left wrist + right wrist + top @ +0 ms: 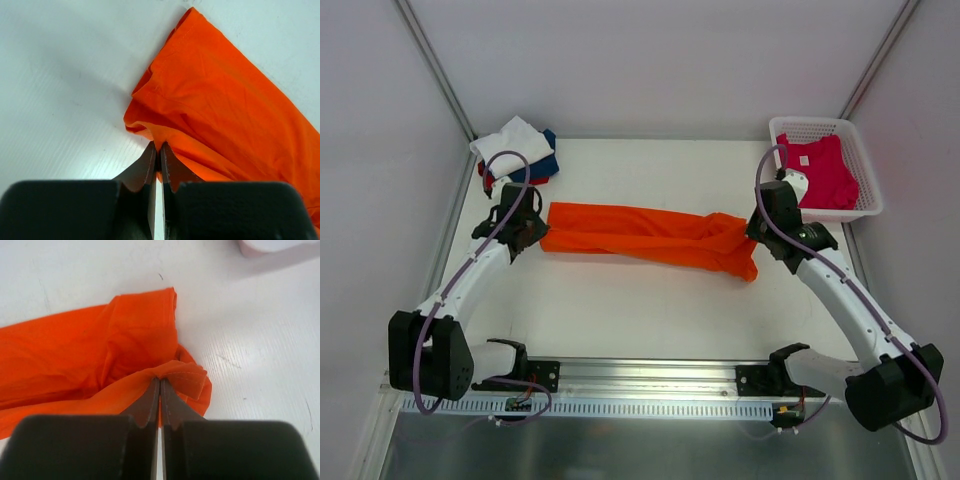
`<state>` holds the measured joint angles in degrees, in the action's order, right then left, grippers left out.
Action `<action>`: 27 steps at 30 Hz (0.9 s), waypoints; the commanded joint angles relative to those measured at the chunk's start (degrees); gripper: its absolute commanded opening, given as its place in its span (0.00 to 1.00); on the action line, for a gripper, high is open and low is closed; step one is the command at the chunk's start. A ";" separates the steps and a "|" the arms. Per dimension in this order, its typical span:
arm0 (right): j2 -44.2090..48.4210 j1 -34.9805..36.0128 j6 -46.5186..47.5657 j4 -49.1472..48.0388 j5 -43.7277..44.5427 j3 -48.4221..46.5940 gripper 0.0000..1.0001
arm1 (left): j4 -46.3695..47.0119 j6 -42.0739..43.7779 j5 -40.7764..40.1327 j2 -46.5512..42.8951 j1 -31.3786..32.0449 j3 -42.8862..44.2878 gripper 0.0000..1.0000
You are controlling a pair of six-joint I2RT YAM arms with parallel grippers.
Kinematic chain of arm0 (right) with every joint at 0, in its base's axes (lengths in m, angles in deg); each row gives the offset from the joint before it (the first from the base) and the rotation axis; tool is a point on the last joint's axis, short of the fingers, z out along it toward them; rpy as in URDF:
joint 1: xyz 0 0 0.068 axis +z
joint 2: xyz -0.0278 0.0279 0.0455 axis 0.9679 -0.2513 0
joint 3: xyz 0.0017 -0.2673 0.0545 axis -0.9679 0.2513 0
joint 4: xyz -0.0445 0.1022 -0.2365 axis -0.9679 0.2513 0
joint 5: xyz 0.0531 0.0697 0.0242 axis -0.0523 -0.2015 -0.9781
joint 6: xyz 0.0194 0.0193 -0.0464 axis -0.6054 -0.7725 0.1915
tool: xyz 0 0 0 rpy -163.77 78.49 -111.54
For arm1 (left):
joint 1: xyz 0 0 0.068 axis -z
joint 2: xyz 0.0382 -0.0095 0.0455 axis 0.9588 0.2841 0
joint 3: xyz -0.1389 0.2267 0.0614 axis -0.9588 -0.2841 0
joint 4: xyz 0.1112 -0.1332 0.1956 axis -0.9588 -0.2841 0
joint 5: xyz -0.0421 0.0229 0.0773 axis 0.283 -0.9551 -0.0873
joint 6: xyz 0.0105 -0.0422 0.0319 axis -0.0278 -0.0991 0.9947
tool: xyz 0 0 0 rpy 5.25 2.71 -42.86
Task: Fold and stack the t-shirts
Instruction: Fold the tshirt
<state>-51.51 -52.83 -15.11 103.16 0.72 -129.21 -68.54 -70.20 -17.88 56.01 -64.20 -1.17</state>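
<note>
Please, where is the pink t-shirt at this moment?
In the top view, the pink t-shirt lies inside the white mesh basket at the far right corner of the table, just beyond the right gripper.

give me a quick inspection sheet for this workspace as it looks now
surface: white table, no spills seen
job's things: orange shirt stretched lengthwise across the middle; pink shirt in the basket, far right; folded pile of white, navy and red, far left
clutter: nothing seen
hands: left hand shut on the orange shirt's left end; right hand shut on its right end
cables: purple cable looped along each arm
surroundings: white walls; metal rail at the near edge
</note>
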 commanded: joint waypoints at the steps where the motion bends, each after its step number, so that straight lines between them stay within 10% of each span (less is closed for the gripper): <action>1: -3.28 -1.60 3.52 -3.73 1.17 -5.38 0.00 | 3.39 2.37 0.94 2.61 -0.86 3.30 0.00; 27: -31.58 -6.35 8.80 -10.67 -1.82 -21.12 0.00 | 11.48 2.46 3.41 26.61 -3.58 15.08 0.00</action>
<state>-82.00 -58.50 -7.70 95.31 -1.51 -146.67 -59.42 -68.67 -13.97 81.50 -66.47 11.59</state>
